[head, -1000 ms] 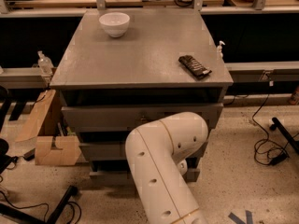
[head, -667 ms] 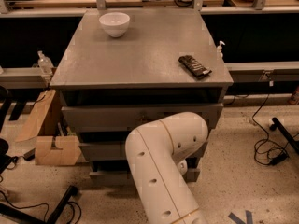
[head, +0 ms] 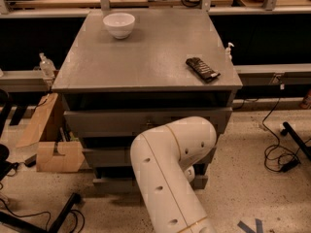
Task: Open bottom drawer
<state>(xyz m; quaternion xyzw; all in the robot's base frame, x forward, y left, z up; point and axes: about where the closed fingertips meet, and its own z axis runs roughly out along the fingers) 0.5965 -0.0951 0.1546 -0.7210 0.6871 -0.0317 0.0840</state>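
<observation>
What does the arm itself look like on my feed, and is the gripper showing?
The thick white tubular arm has a smooth shell, a rounded elbow, thin tan seam rings and a row of small dark round holes. No cables or labels show. The gripper is out of sight behind that elbow, low before the grey cabinet.

Items on and around the grey cabinet top (head: 146, 57)
White bowl (head: 119, 24) at back left; dark flat packet (head: 202, 69) near right edge; cardboard pieces (head: 53, 154) on floor, left; black cables (head: 277, 154) on floor, right; small clear bottle (head: 46, 65) at left.
</observation>
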